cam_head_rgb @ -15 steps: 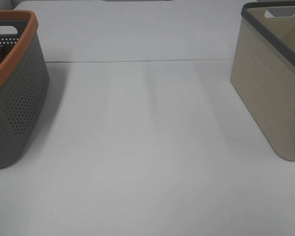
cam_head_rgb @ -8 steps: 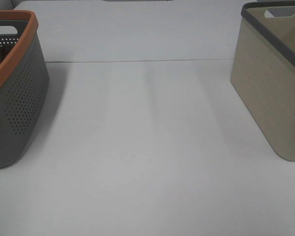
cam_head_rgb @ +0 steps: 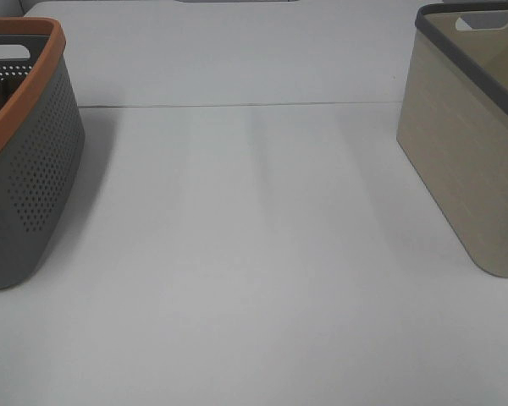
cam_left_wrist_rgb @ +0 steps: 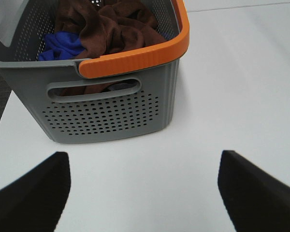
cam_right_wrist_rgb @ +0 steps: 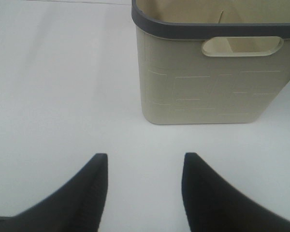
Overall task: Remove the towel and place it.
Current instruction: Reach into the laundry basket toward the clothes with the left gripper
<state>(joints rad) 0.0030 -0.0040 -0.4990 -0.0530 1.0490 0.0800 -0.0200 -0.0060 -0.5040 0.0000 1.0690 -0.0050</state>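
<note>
Towel first: you find it crumpled in dark brown folds inside the grey basket, the perforated one with the orange rim. It is heaped high enough to reach about rim level. A blue cloth lies in the same basket, touching the towel on one side and partly tucked under it.

In the high view, that grey basket stands at the left edge of the white table. The beige basket with the dark grey rim stands at the right edge, a little farther back. The two are well apart, with open tabletop between them.

Your left gripper hangs over bare table just outside the grey basket, facing its handle slot. Its fingers are spread wide, with only tabletop between them.

Your right gripper faces the handle end of the beige basket, also over bare table and clear of the wall. Its fingers are parted more narrowly than the left pair and grip nothing.
</note>
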